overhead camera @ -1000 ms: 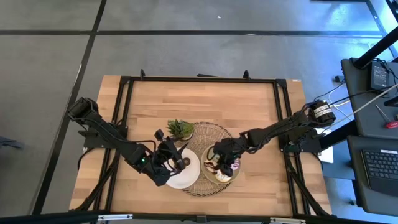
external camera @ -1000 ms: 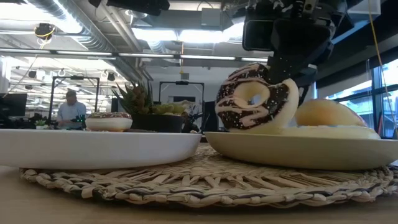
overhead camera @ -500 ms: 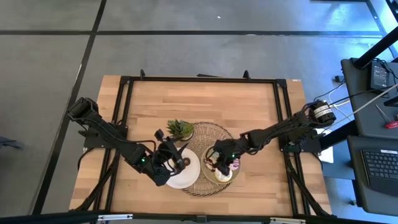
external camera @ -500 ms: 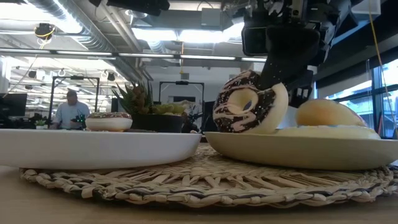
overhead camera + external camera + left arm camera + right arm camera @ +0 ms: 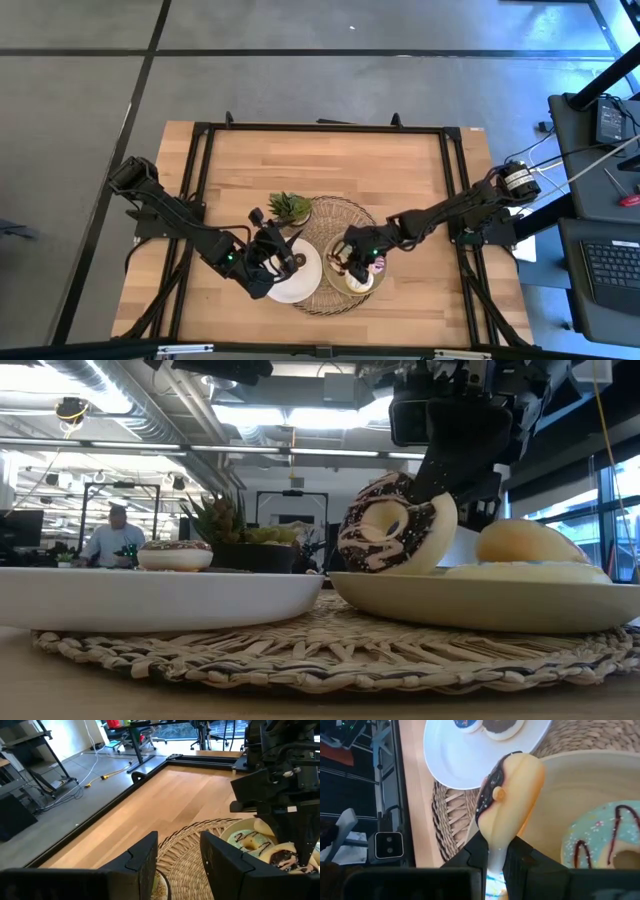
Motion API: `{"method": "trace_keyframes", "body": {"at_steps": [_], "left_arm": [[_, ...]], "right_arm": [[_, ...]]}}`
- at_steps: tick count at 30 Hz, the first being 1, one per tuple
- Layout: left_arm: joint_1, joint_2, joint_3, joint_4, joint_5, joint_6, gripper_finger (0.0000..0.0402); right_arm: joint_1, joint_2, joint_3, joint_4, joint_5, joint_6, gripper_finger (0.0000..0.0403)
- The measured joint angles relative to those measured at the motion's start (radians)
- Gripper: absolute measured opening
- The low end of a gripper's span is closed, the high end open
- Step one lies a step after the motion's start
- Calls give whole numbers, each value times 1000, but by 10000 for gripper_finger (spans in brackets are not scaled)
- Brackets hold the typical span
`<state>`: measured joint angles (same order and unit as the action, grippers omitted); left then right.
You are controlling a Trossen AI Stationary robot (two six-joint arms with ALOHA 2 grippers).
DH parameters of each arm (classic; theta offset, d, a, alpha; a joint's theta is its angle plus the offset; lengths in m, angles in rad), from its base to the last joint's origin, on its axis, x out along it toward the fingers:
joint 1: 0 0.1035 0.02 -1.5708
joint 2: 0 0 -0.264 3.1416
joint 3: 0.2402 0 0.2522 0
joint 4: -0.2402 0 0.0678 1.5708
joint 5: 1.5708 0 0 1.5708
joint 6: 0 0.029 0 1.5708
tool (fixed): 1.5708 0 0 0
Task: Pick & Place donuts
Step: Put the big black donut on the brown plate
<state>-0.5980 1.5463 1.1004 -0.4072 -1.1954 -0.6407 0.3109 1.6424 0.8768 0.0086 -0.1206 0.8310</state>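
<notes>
A chocolate-frosted donut with sprinkles (image 5: pixel 395 525) stands on edge over the cream plate (image 5: pixel 480 605), with my right gripper (image 5: pixel 493 852) shut on it. A green-frosted donut (image 5: pixel 600 840) and a pale yellow one (image 5: pixel 525 542) lie in that plate. Small donuts (image 5: pixel 502 725) lie on the white plate (image 5: pixel 300 285); the low view shows one of them (image 5: pixel 175 553). My left gripper (image 5: pixel 177 865) hangs open above the white plate, holding nothing. My right gripper pinches the chocolate donut's ring (image 5: pixel 495 837) across its thickness, one finger on the frosted face and one on the plain underside. The fingers slant down from the table's right. The donut stands tilted on edge; the plate rim hides its lowest part.
Both plates sit on a round woven mat (image 5: pixel 335 215) near the table's front middle. A small green plant (image 5: pixel 290 207) stands just behind the white plate. Bare wood lies toward the far edge and both sides. A person (image 5: pixel 112 535) sits far off in the room.
My right gripper has rolled at the wrist. The chocolate donut in it has tipped further, shifted a little toward the white plate and sunk slightly over the cream plate.
</notes>
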Motion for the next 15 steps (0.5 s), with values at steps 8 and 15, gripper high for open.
{"method": "trace_keyframes", "body": {"at_steps": [8, 15], "left_arm": [[7, 0, 0, 0, 0, 0, 143], [13, 0, 0, 0, 26, 0, 143]], "right_arm": [[22, 0, 0, 12, 41, -2, 45], [35, 0, 0, 12, 90, -1, 45]]}}
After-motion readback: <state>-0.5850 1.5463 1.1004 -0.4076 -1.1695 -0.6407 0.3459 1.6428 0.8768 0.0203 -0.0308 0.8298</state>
